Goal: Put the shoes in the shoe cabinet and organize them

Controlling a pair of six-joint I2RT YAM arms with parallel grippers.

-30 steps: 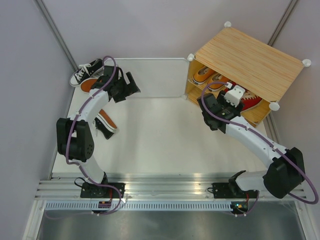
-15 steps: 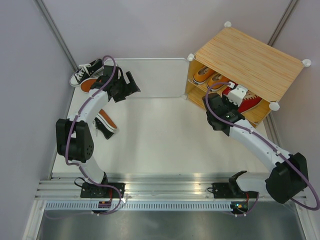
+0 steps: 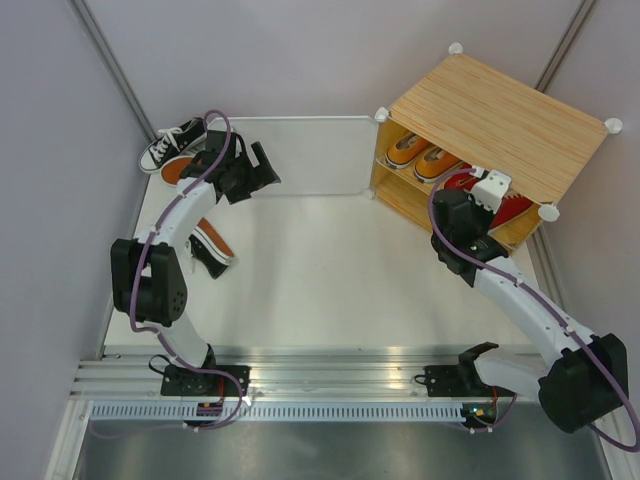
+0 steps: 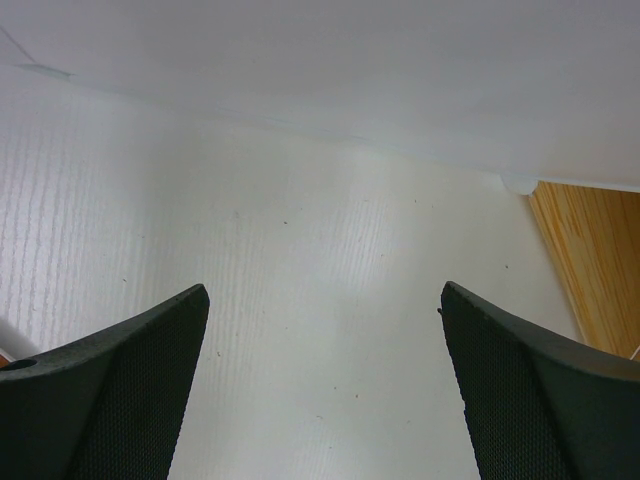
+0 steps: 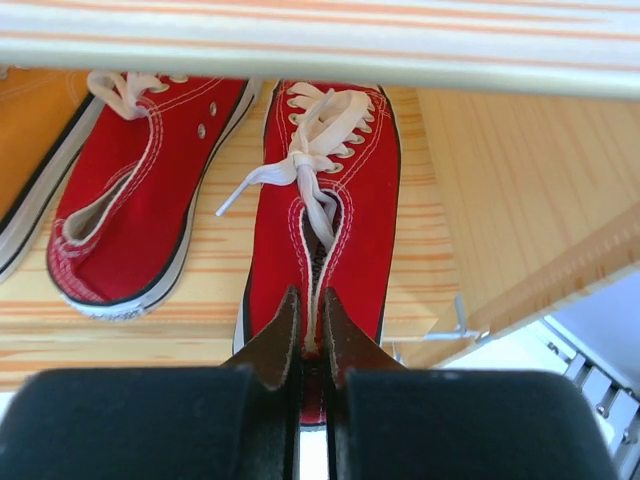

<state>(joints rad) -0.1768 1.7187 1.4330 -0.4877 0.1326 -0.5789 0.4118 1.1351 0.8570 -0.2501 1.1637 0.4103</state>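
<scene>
The shoe cabinet stood at the far right corner of the table, its open front facing the near left. On its upper shelf lay four shoes in a row: two orange shoes at the left end and two red ones to their right. The right-hand red shoe lay toe inward beside the cabinet's right wall, with the other red shoe just beside it on the left.

The right gripper reached in under the wooden top with its fingers clenched together over the opening of the right-hand red shoe; whether they pinched the tongue could not be told.

Well apart, at the far left, the left gripper hung released, fingers spread wide over bare table. Near it lay a black shoe by the far left edge, an upturned shoe showing its orange sole, and a third shoe nearer, beside the left arm.
</scene>
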